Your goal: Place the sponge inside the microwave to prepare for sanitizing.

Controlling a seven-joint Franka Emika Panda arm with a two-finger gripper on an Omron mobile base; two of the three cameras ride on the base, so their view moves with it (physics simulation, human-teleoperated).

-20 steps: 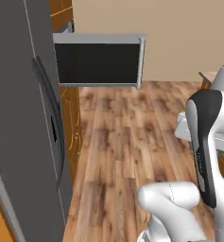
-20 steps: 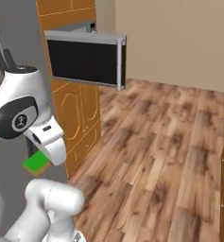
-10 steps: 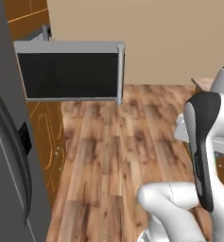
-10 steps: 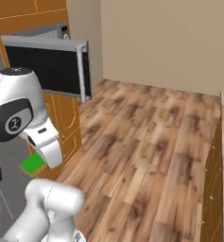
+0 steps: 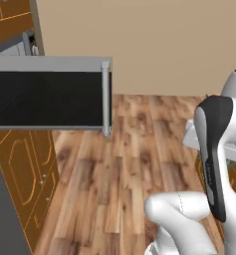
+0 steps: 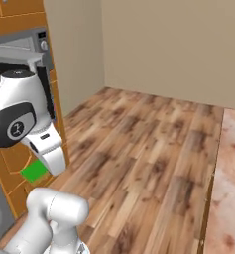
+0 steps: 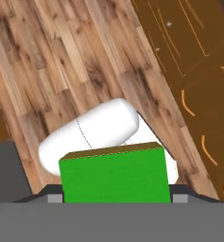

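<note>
I count one sponge [image 7: 114, 174], a bright green block sitting right between my jaws; the same green block shows in the right base view under my arm. There is one microwave [image 6: 27, 47], with one dark glass door [image 5: 47, 98] swung open. On its side panel I make out one dial knob [image 6: 43, 45]. One stone-topped bench [image 6: 230, 183] runs along the right edge. One wooden floor [image 6: 139, 149] lies below. Orange-brown cabinet fronts [image 5: 25, 174] stand under the microwave; their number I cannot tell.

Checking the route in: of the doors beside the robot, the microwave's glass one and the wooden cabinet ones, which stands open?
The microwave door, grey-framed with dark glass, swung out over the floor. The wooden cabinet doors below lie flush and shut.
</note>
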